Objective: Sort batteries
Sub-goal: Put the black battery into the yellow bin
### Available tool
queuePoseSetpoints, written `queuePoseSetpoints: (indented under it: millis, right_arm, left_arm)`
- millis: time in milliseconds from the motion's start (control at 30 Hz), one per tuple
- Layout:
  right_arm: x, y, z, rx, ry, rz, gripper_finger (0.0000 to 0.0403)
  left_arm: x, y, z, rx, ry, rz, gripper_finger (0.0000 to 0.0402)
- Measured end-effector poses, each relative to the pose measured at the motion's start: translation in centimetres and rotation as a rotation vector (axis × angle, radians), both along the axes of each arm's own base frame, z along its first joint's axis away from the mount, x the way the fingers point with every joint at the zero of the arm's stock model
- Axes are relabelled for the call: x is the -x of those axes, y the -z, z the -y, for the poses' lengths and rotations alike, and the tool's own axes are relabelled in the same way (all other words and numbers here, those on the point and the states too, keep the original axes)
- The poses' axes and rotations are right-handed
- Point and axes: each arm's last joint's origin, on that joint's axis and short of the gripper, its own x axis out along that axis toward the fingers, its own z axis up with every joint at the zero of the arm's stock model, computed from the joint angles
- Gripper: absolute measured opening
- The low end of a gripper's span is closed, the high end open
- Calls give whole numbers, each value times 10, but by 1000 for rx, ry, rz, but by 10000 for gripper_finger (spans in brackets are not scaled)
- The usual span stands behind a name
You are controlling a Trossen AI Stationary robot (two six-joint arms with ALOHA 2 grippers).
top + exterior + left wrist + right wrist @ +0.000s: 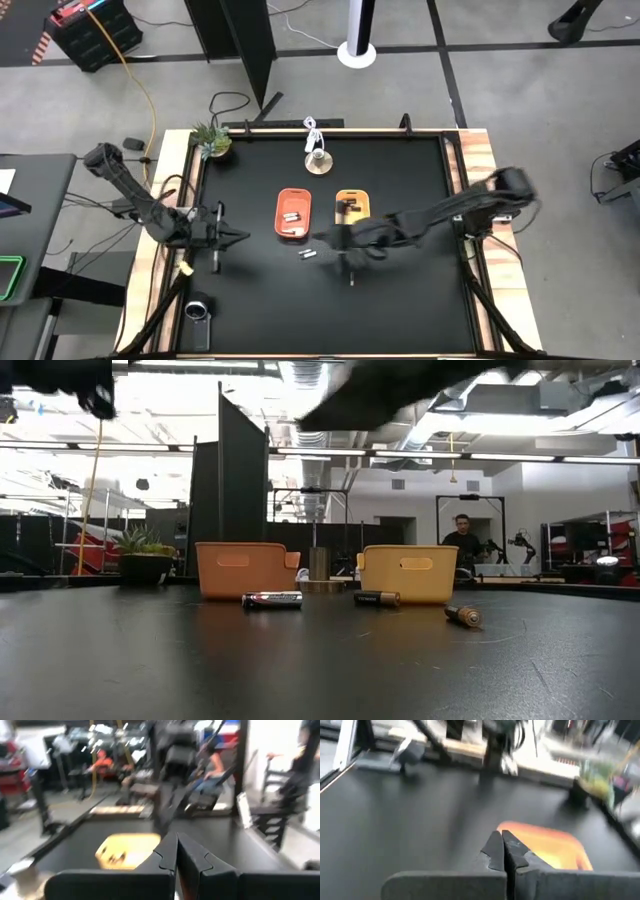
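Observation:
An orange oval tray [293, 213] and a yellow oval tray [352, 207] stand mid-table; the orange one holds silvery batteries [291, 217] and the yellow one dark ones [348, 205]. Three loose batteries lie on the black table near the trays: one silvery [272, 600] and two dark [376, 598] [463, 616]. My right gripper [501, 851] is shut and looks empty. It hangs above the table by the orange tray's near end [320, 240]. My left gripper [176, 852] is shut and empty at the table's left side [238, 238].
A potted plant [210, 140] stands at the far left corner. A small round stand with a white cable [318, 160] is at the far middle. A dark cylinder [197, 310] lies at the near left edge. A person [463, 540] is in the room beyond.

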Motion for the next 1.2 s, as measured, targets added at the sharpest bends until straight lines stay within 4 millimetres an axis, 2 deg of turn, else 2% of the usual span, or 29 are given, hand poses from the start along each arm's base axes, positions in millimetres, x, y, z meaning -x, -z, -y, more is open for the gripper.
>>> queuePoseSetpoints:
  millis: [100,167,267,367,567,700,867,1033,1200]
  right_arm:
    - [36,9,-3,-71,26,-121,0]
    - [51,17,-8,-107,40,-204,0]
    - [60,26,-18,-163,64,-286,7]
    - [63,43,-28,-202,83,-365,38]
    - [49,45,-41,-155,41,-415,148]
    - [27,41,-38,-175,91,-440,205]
    - [10,59,-37,-196,158,-504,215]
    - [6,77,-40,-202,240,-516,209]
    - [8,81,-42,-150,354,-465,209]
  left_arm:
    - [-5,10,-8,19,-61,-79,0]
    - [-8,15,-12,31,-90,-120,0]
    - [-12,18,-20,50,-115,-141,0]
    - [-15,19,-26,64,-118,-147,0]
    - [-26,28,-32,66,-104,-218,23]
    - [-36,34,-32,74,-121,-246,55]
    - [-45,37,-29,85,-114,-230,85]
    - [-48,41,-28,121,-117,-243,98]
    - [-50,44,-27,131,-118,-258,98]
